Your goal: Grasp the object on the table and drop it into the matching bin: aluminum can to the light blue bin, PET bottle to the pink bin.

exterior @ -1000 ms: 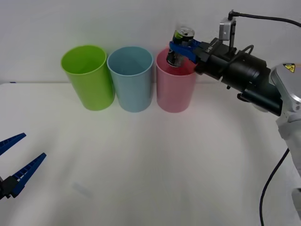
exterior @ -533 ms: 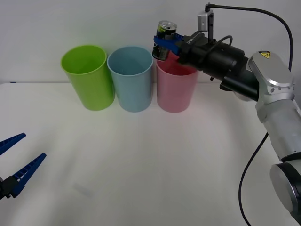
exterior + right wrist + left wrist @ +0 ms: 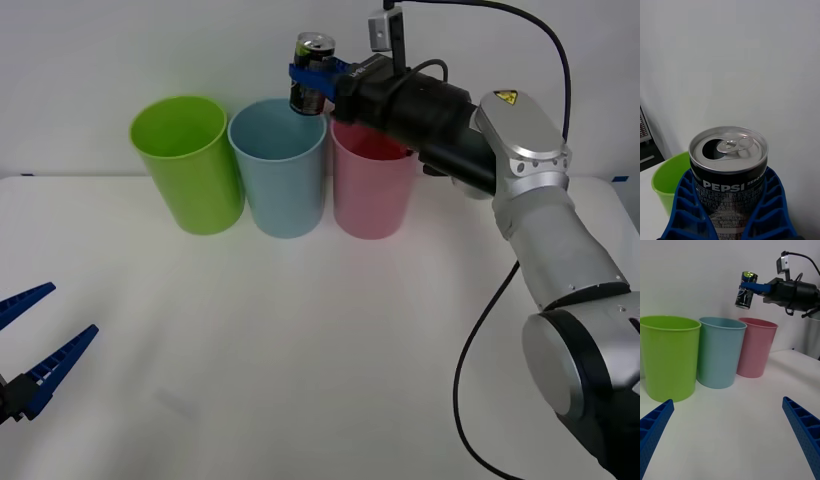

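Two blue ribbed jaws of the right gripper [image 3: 311, 77] clamp the aluminum can [image 3: 310, 88] — poised just above the light blue bin [image 3: 278, 170] rim for dropping — while the left gripper [image 3: 30, 352] idles open over the bench [image 3: 320, 340].

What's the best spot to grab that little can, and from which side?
Around its round side wall, coming in from the side, as the right tool does now: the aluminum can stands nearly upright, and its straight body fits between two fingers, leaving the top clear.

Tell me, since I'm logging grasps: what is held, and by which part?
The right gripper holds the small dark grey aluminum can by its sides, mid-body; the left gripper holds nothing.
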